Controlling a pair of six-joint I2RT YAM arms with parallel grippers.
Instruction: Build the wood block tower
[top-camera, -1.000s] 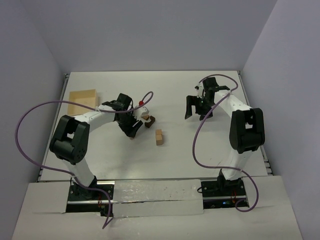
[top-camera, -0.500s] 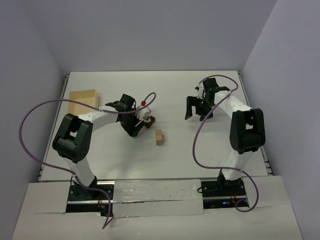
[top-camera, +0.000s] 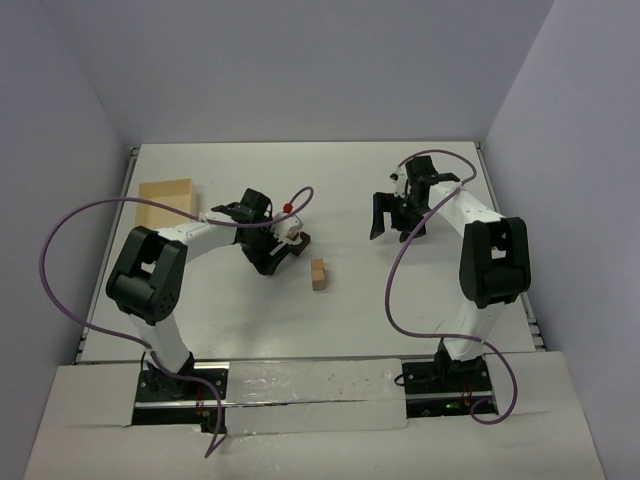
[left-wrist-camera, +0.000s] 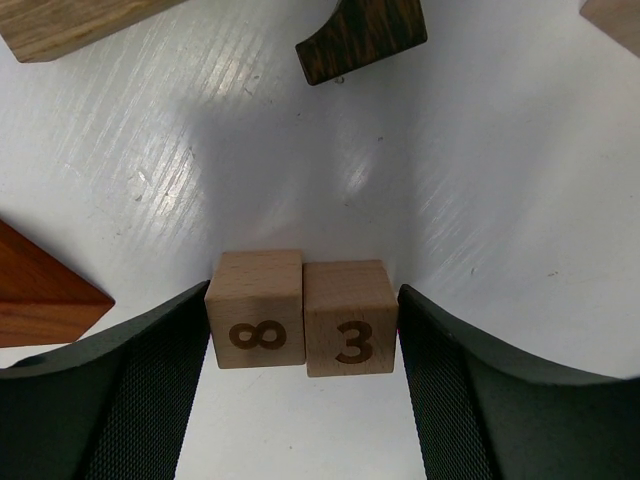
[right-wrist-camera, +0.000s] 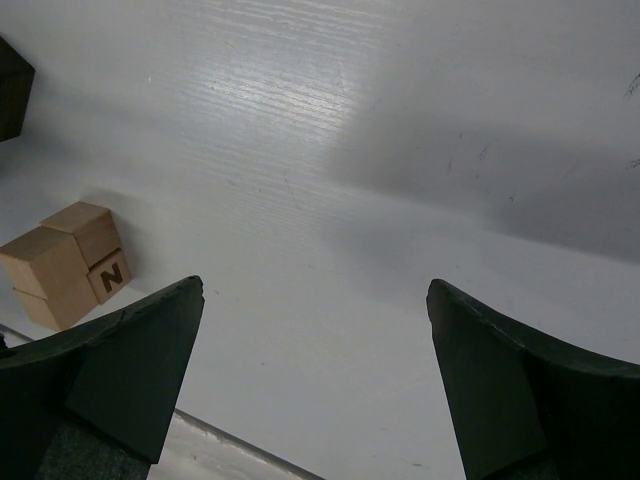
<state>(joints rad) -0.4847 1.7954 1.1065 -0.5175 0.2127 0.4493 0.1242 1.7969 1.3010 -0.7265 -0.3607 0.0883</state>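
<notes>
Two pale cubes, marked 8 (left-wrist-camera: 255, 322) and 3 (left-wrist-camera: 349, 318), lie side by side on the table between the fingers of my left gripper (left-wrist-camera: 303, 292). Its jaws are closed on both cubes: the left pad is against the 8 cube and the right pad is against the 3 cube. Beyond them lie a dark brown block (left-wrist-camera: 360, 38), a pale tan block (left-wrist-camera: 70, 22) and an orange-brown block (left-wrist-camera: 40, 298). From above, the left gripper (top-camera: 275, 252) is low beside the dark block (top-camera: 300, 240). A small pale stack (top-camera: 319, 273) with an N (right-wrist-camera: 65, 265) stands apart. My right gripper (top-camera: 395, 222) hangs open and empty.
A shallow pale wooden tray (top-camera: 166, 197) lies at the far left of the table. Purple cables loop off both arms. The right gripper (right-wrist-camera: 315, 300) looks down on bare white table, with the table edge near its left finger.
The left gripper has shifted slightly right toward the dark block. The right arm has not moved.
</notes>
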